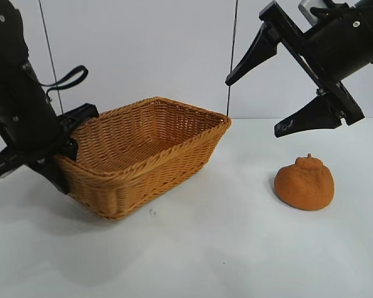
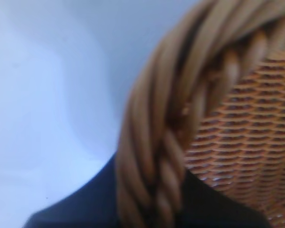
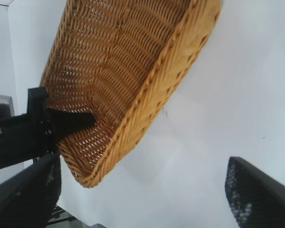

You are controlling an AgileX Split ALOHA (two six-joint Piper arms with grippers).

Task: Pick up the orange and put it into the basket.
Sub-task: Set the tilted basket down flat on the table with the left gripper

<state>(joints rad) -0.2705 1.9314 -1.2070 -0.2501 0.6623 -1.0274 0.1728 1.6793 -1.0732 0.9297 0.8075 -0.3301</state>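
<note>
The orange [image 1: 304, 183], lumpy with a small stem, lies on the white table at the right, out in the open. My right gripper [image 1: 253, 107] hangs open above it and a little to its left, holding nothing; its wrist view shows its fingers [image 3: 256, 194] wide apart over bare table. The wicker basket [image 1: 174, 167] stands left of centre. My left gripper [image 1: 67, 149] is shut on the basket's left rim, one finger inside and one outside. In the left wrist view the braided rim [image 2: 180, 95] runs between the dark fingers [image 2: 85, 209].
White table surface [image 1: 224, 248] stretches between the basket and the orange and toward the front. The basket [image 3: 171, 80] and the left gripper [image 3: 61, 123] on its rim also show in the right wrist view. A pale wall stands behind.
</note>
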